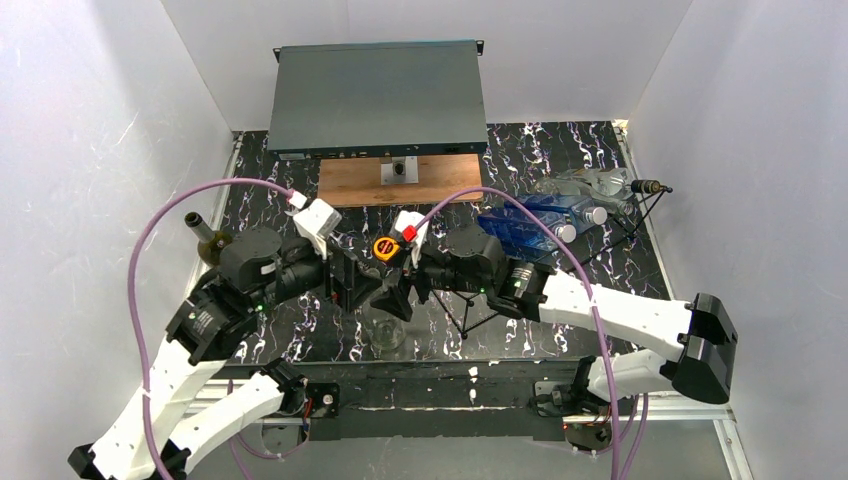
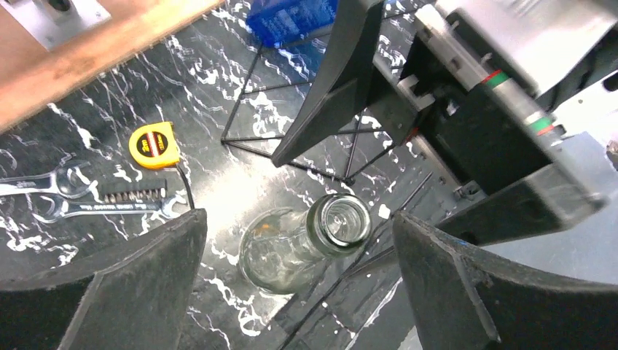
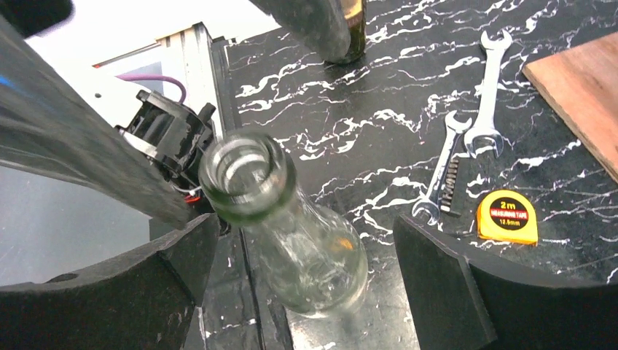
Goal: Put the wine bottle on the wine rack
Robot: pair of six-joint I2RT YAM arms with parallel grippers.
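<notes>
The wine bottle (image 2: 291, 251) stands upright on its base: clear glass, long axis vertical, open mouth pointing straight up. It sits at the middle of the near edge of the table (image 1: 560, 150), right between the two arms. It is on the tabletop, not on the wine rack (image 2: 243, 91).

The rack's thin black wire triangles run off to the right and back. Its near foot lands close to the bottle, and its far end is well apart. A blue bottle (image 1: 525, 228) lies on that frame, with a clear one further along.

The surface is black with white marble veining, boxed in by plain white walls (image 1: 90, 150). A flat grey box (image 1: 378, 98) sits at the back with a wooden board (image 1: 400, 180) in front of it. A yellow tape measure (image 2: 154, 144) and two wrenches (image 3: 488, 95) lie on the marble behind the bottle. A dark green bottle (image 1: 208, 240) is over on the left.

Now the grippers. The left gripper (image 2: 299, 219) has its jaws spread wide, one finger on each side of the bottle with clear space on both sides — nothing held. The right gripper (image 3: 304, 219) is just as wide apart and straddles the same bottle from the other side. The neck comes very close to one of its fingers (image 3: 146, 292) — whether glass meets pad there I can't tell. Neither pair is clamped on anything.
</notes>
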